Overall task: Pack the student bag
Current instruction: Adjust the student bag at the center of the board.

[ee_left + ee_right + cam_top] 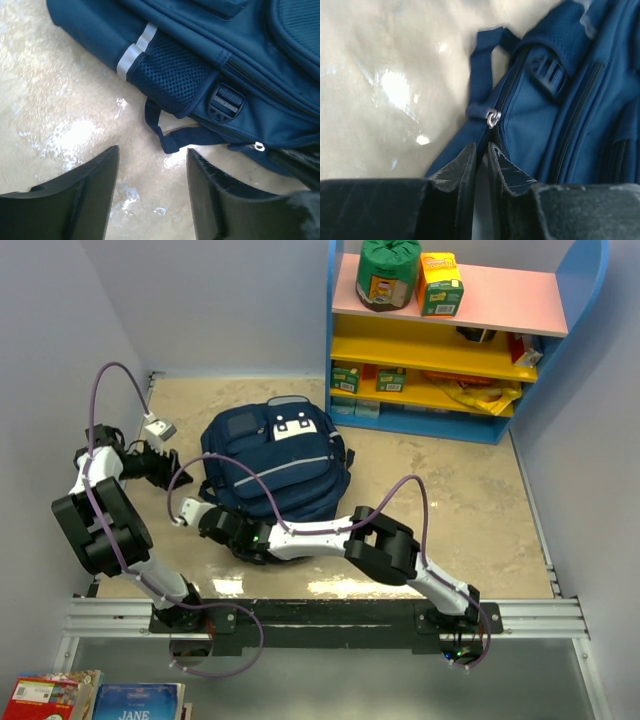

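Closest in, a couple of books point(50, 698) can be seen past the near edge of the table point(450, 490), down in the left corner. The right pincer point(481, 146) is reached across to the near-left corner of the backpack point(275, 470). Its jaws are narrowed to a thin slit right against the bag's edge, just under a small silver zipper pull point(493, 118). Whether any fabric is actually pinched in there can't be told, tbh.

The left pincer point(152, 150) is held just beside the backpack's left side. Its jaws are spread wide, with only bare tabletop seen between them and nothing gripped. Just ahead of it a blue strap loop point(167, 137) is laid on the table, with a mesh side pocket point(172, 75) and a black buckle point(226, 102) right behind.

The backpack itself is laid flat around the middle of the table, front side up. Further back on the right, a colourful shelf point(585, 280) is set against the wall. A round green thing point(388, 272) and an orange-and-green box point(440, 283) are placed side by side on its top board.
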